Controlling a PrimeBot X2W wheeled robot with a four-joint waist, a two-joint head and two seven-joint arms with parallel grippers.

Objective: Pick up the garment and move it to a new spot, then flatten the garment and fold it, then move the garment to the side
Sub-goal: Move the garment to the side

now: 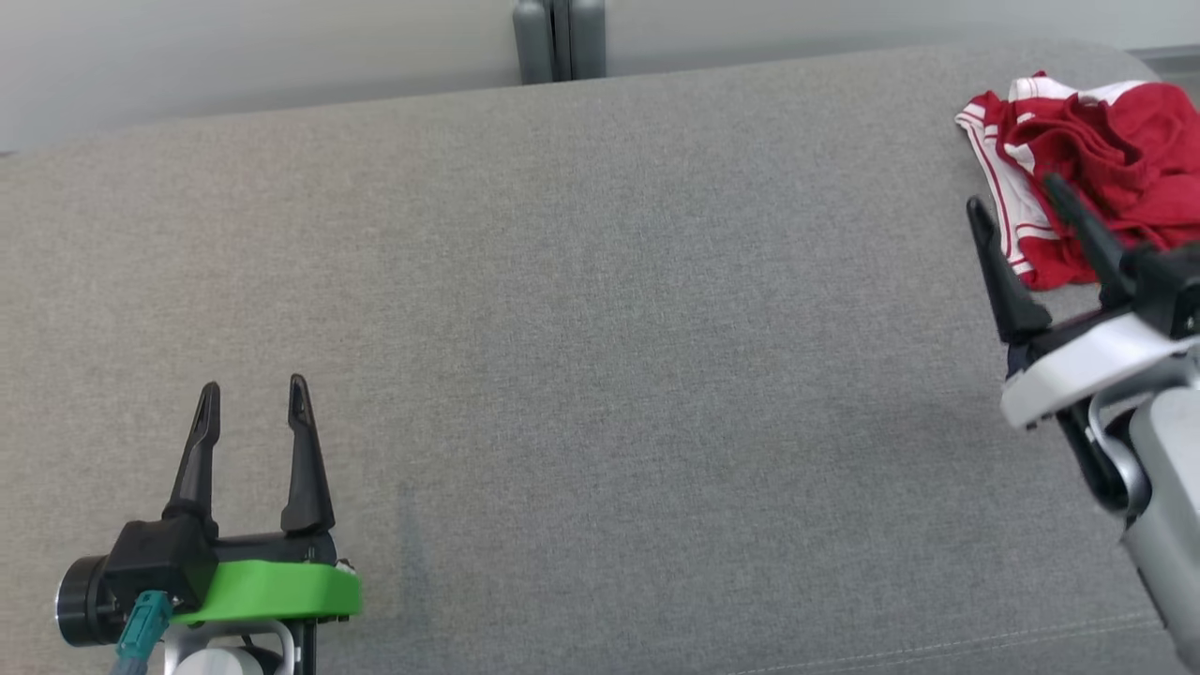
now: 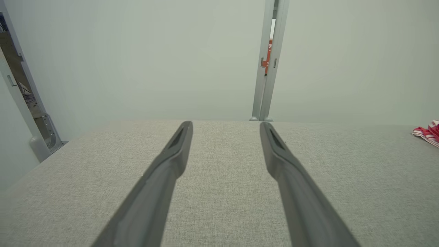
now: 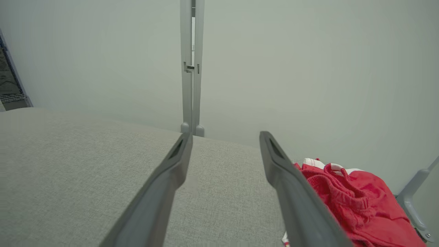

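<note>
— Red cloth in a heap: the garment lay on the grey worktop, well right of the post. The right end effector, also right of the post, stood fully spread and empty, just short of the cloth. The left end effector, left of the post, likewise.

— A shallow pinch might have caught one fold, or shoved the heap off the edge.

— Head view showed the white striped trim; right wrist view showed the gathered waistband.
</note>
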